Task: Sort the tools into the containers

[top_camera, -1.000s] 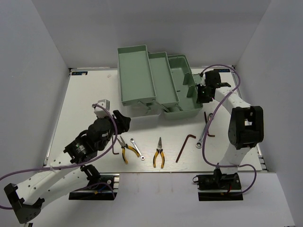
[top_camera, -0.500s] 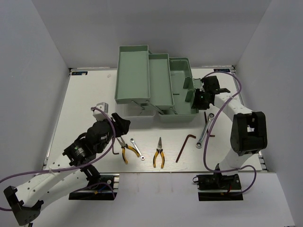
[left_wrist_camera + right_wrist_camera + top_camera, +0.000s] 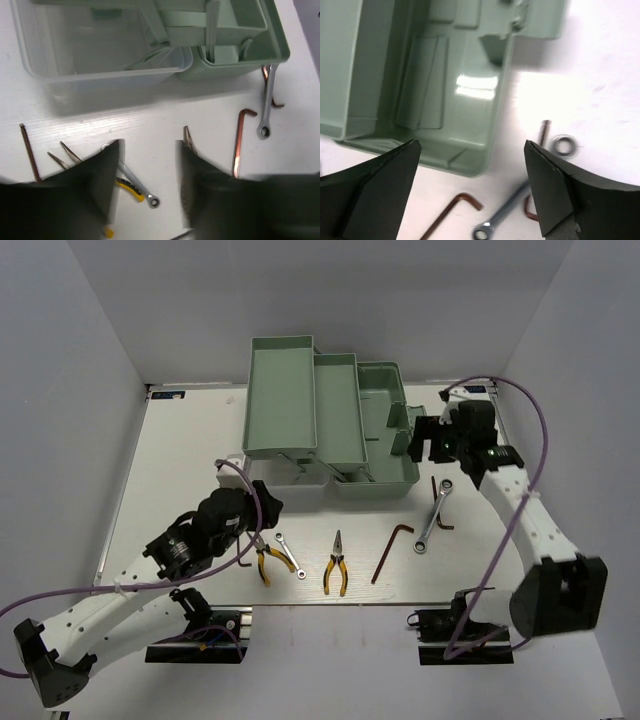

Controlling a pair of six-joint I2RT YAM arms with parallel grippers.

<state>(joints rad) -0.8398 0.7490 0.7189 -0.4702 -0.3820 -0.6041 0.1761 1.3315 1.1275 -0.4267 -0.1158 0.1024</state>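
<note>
Pliers, wrenches and hex keys lie unsorted on the table before the green toolbox, the left claw open and empty over them, seemingly lining up a pick, the right claw wide and empty at the toolbox's right end.

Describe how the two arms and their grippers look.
Both are built alike: the left arm and right arm have white links with black joint housings, on black base mounts. A purple cable loops loosely along each. The left gripper and right gripper each have two dark, wedge-shaped fingers. No markings are legible.
</note>
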